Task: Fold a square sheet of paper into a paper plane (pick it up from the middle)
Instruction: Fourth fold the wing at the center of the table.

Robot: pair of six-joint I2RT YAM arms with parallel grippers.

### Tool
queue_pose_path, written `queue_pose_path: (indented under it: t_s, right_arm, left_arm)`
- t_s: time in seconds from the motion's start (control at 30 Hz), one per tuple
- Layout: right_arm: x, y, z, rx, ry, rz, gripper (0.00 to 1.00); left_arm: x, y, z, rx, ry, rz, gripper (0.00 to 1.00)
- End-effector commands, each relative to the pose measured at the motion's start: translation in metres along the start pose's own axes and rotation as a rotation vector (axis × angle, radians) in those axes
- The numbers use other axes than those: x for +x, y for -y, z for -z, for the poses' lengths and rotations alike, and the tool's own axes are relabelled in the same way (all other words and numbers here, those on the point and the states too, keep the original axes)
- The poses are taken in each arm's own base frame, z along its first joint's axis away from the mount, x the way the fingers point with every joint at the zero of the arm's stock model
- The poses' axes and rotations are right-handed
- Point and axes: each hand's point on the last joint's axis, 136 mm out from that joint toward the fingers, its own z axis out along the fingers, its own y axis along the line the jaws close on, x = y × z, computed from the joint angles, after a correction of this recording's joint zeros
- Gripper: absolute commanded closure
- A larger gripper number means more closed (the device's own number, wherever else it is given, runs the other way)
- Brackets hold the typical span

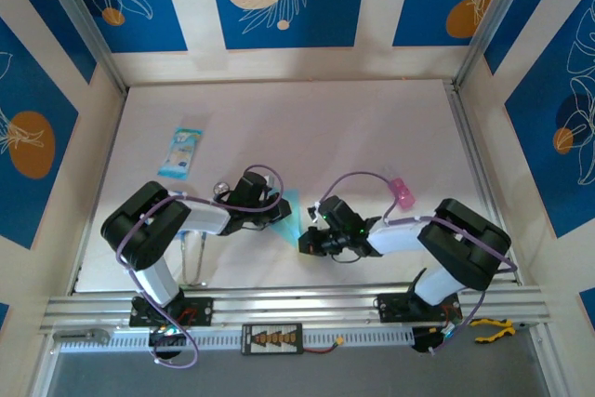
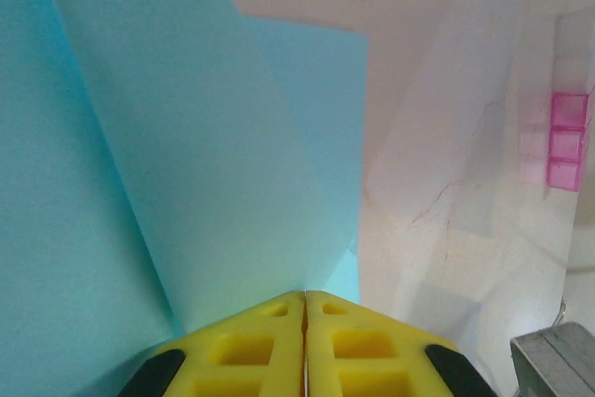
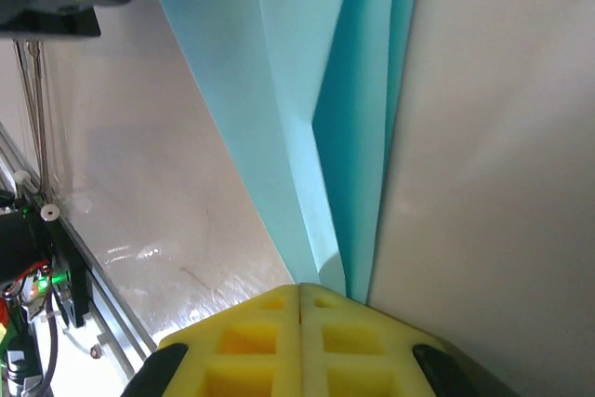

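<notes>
Packet (image 1: 181, 149) at far left of table (image 1: 279, 118): blue-and-white print, too small to read. Left gripper (image 2: 305, 297): fingers pressed together, pinching the folded light-blue paper (image 2: 186, 183) at its edge. Right gripper (image 3: 299, 287): likewise clamped on the paper's folds. Paper held between both arms, near table's front middle.

Printed packet (image 1: 181, 151) and pink item (image 1: 402, 193) lie apart.

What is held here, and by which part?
Both grippers are shut on the folded light-blue paper: the left gripper at one end, the right gripper on the layered edge at the other.
</notes>
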Motion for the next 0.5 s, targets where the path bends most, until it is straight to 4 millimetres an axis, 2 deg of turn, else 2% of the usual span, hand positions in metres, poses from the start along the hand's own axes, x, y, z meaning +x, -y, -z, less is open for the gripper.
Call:
queue_pose_path:
  t_s: [0.0, 0.1, 0.17, 0.33, 0.47]
  right_arm:
    - [0.037, 0.023, 0.004, 0.066, -0.098, -0.054, 0.97]
    - [0.039, 0.022, 0.011, 0.071, -0.09, -0.048, 0.97]
    - [0.032, 0.014, 0.018, 0.065, -0.061, -0.029, 0.97]
    - [0.001, -0.021, 0.035, -0.002, 0.019, 0.035, 0.97]
    - [-0.023, -0.04, 0.037, -0.042, 0.053, 0.05, 0.97]
  left_arm:
    - [0.01, -0.037, -0.001, -0.121, -0.009, 0.041, 0.91]
    - [0.009, -0.038, -0.001, -0.123, -0.005, 0.046, 0.91]
    - [0.009, -0.039, -0.001, -0.123, 0.005, 0.057, 0.91]
    - [0.008, -0.042, 0.003, -0.118, 0.037, 0.091, 0.91]
    - [0.008, -0.043, 0.007, -0.127, 0.048, 0.093, 0.91]
